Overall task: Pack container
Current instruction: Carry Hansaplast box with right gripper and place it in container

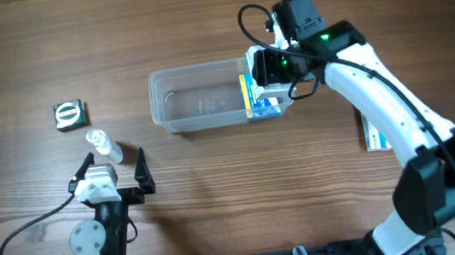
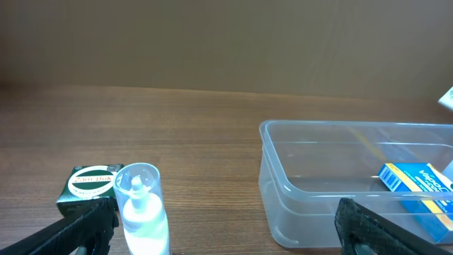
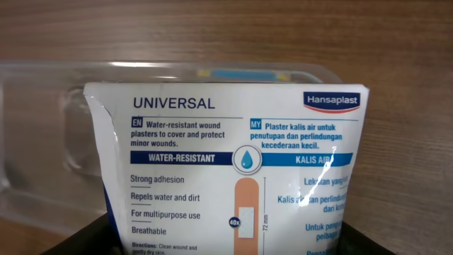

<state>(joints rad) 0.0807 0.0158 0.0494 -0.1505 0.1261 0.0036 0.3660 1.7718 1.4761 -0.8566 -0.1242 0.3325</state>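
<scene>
The container [image 1: 198, 96] sits mid-table with its long axis running left to right in the overhead view; it looks bare along most of its floor. The right gripper [image 1: 266, 84] is clamped on a plaster box [image 3: 233, 163], one jaw on each side of it, with the printed face towards the wrist camera. The box hangs at the container's right end. The left wrist view shows another box, a blue one, through the clear wall, already lying in the container; the held box is still above the rim.

What matters for the coming move is how the box lies against the container. Its broad face runs across the short width, close to the right end wall, and the free floor lies to the left of it. My judgement is that the box should come down and be let go there, and it can be tipped flat only towards the left.

The right arm is over the container, so it is much the nearer. The left gripper [image 1: 114, 164] stands wide open and empty, well apart from the container to its lower left; a small bottle [image 1: 102, 143] is just beyond its fingers, with a green box [image 1: 70, 114] further off; these look like the next things to pack.
</scene>
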